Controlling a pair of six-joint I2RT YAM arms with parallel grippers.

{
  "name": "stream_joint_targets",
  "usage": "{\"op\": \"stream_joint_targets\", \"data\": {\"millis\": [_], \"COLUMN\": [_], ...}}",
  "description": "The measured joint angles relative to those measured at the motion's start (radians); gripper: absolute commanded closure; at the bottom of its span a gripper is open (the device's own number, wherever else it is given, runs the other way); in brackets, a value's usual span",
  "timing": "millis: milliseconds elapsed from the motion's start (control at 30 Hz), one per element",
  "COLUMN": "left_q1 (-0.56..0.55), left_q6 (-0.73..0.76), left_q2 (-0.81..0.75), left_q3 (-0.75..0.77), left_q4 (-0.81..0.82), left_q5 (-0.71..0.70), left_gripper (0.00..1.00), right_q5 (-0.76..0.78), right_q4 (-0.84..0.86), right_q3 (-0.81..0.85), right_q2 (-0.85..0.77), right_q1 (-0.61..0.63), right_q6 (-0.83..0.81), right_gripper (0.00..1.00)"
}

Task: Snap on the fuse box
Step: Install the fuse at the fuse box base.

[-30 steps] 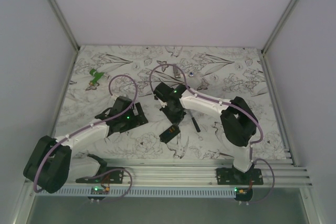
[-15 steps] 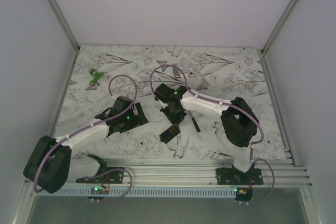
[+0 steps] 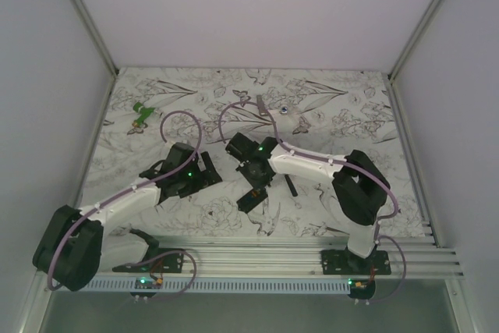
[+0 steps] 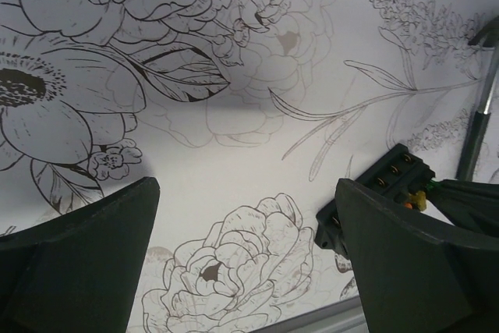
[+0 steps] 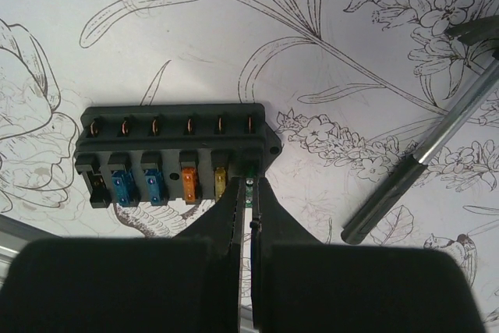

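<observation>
The fuse box lies flat on the flower-printed table, close to the front rail and between the 2 arms. In the right wrist view it shows 6 slots in 1 row: the 1st is dark, then come 2 blue fuses, 1 orange, 1 yellow, and the 6th slot at its right end. The right gripper stands directly at this 6th slot. Its fingers are pressed together to a very narrow gap, and a small green fuse sits between the tips, touching the edge of the box. I cannot tell if this fuse is fully seated in the slot. The left gripper hovers to the left of the fuse box, apart from it, with its fingers spread wide and nothing between them. The hammer lies to the right of the fuse box, near but not touching, its metal shaft slanting away from the box.
</observation>
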Motion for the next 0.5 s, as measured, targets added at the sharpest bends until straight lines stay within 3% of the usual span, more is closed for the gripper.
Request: {"op": "stream_joint_targets", "data": {"millis": [500], "left_q1": [-0.037], "left_q6": [-0.057], "left_q2": [-0.048], "left_q3": [-0.001], "left_q4": [-0.038], "left_q5": [0.076], "left_gripper": [0.00], "right_q5": [0.065], "right_q4": [0.144], "right_q3": [-0.133], "right_q2": [-0.087], "right_q1": [0.035], "right_q6": [0.036], "right_gripper": [1.00]}}
